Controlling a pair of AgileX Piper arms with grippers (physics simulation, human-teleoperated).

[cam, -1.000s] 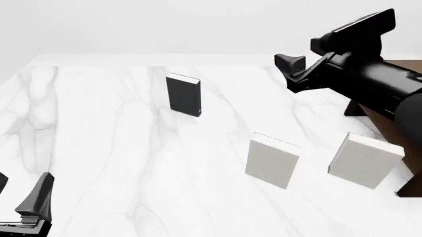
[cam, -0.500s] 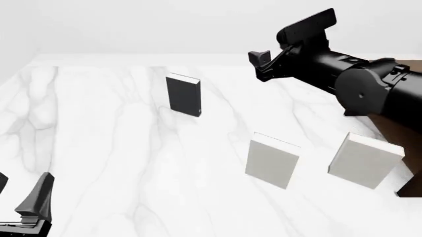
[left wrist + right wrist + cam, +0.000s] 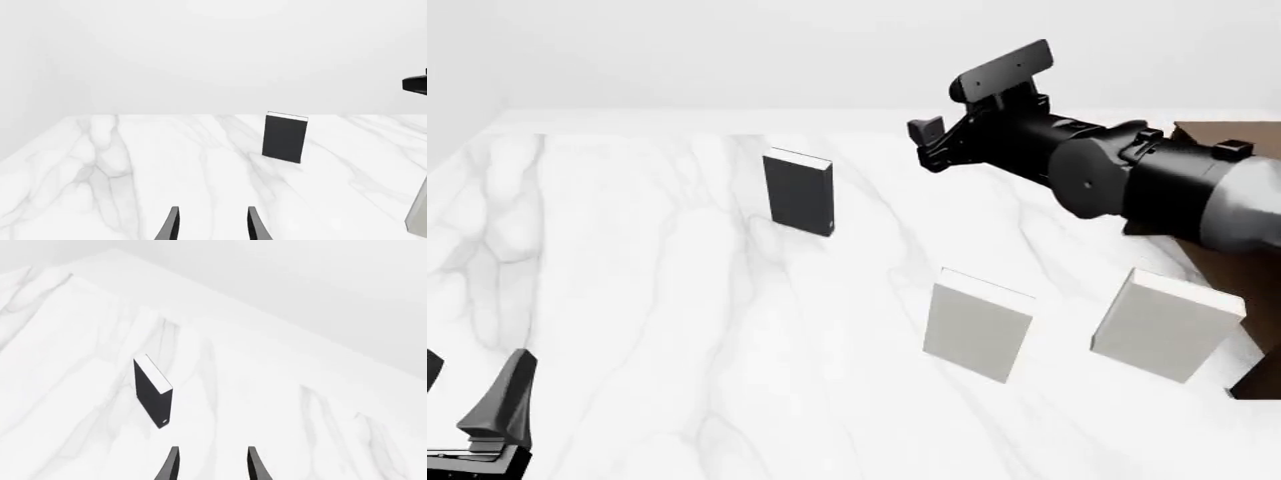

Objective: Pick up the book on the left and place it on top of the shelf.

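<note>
The dark charcoal book (image 3: pixel 798 192) stands upright on the white marble table (image 3: pixel 641 300), left of centre and towards the back. It also shows in the left wrist view (image 3: pixel 285 137) and the right wrist view (image 3: pixel 153 392). My right gripper (image 3: pixel 926 143) is open and empty, in the air to the right of the book and apart from it; its open tips show in its wrist view (image 3: pixel 212 466). My left gripper (image 3: pixel 467 398) is open and empty at the near left corner, far from the book (image 3: pixel 212 227). The dark brown shelf (image 3: pixel 1232 268) stands at the right edge, mostly behind the right arm.
Two light grey-white books stand upright in the near right part of the table, one near the middle (image 3: pixel 977 325) and one beside the shelf (image 3: pixel 1165 325). The right arm's thick body (image 3: pixel 1148 185) hangs above them.
My right arm has swung left and its gripper has come closer to the dark book. The left gripper and all three books have not moved.
</note>
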